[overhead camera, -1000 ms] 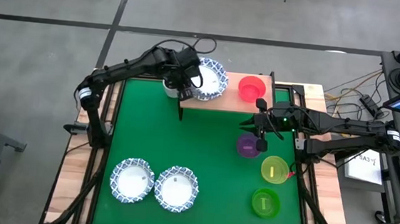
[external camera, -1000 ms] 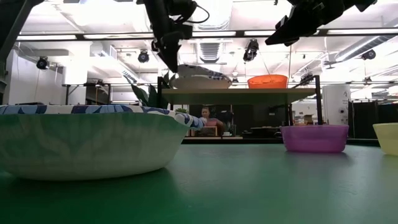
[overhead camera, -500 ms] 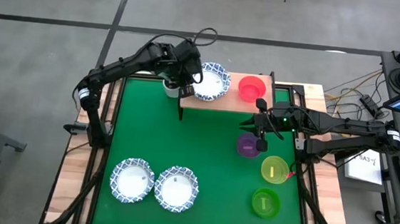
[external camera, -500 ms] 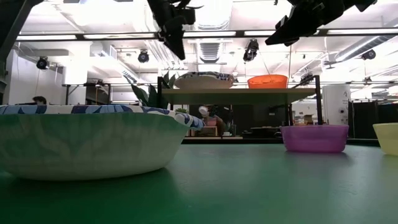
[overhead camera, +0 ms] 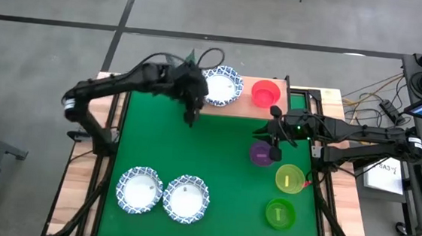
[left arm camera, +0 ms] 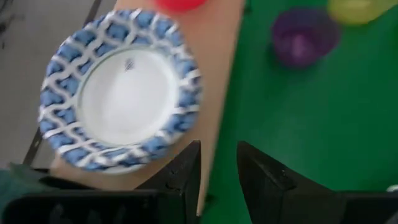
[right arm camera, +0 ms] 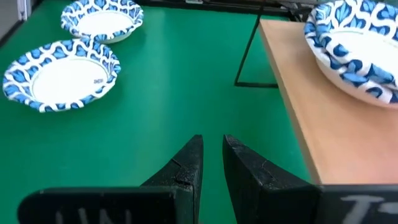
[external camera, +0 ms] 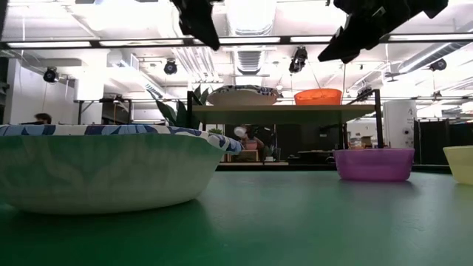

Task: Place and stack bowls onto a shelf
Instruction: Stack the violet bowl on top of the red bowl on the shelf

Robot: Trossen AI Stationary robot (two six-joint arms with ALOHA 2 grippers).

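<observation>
The wooden shelf (overhead camera: 235, 97) stands at the far edge of the green mat (overhead camera: 207, 170). On it sit a blue-rimmed white bowl (overhead camera: 219, 85) and a red bowl (overhead camera: 265, 92), side by side. The left gripper (overhead camera: 191, 116) hangs just beside the shelf's end, over the mat, with its fingers a little apart and holding nothing. The right gripper (overhead camera: 273, 142) hovers by the purple bowl (overhead camera: 262, 154), fingers nearly together and empty. Two more white bowls (overhead camera: 163, 193), a yellow bowl (overhead camera: 289, 178) and a green bowl (overhead camera: 280, 213) rest on the mat.
</observation>
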